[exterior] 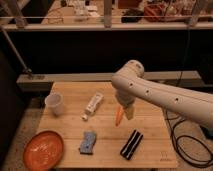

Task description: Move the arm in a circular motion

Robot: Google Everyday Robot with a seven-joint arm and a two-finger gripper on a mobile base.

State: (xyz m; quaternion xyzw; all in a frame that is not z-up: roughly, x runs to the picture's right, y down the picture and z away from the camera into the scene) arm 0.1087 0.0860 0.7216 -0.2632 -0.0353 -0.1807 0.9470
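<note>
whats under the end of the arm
The tool hangs over the wooden table, right beside an orange carrot. The arm hides the tabletop behind it.
</note>
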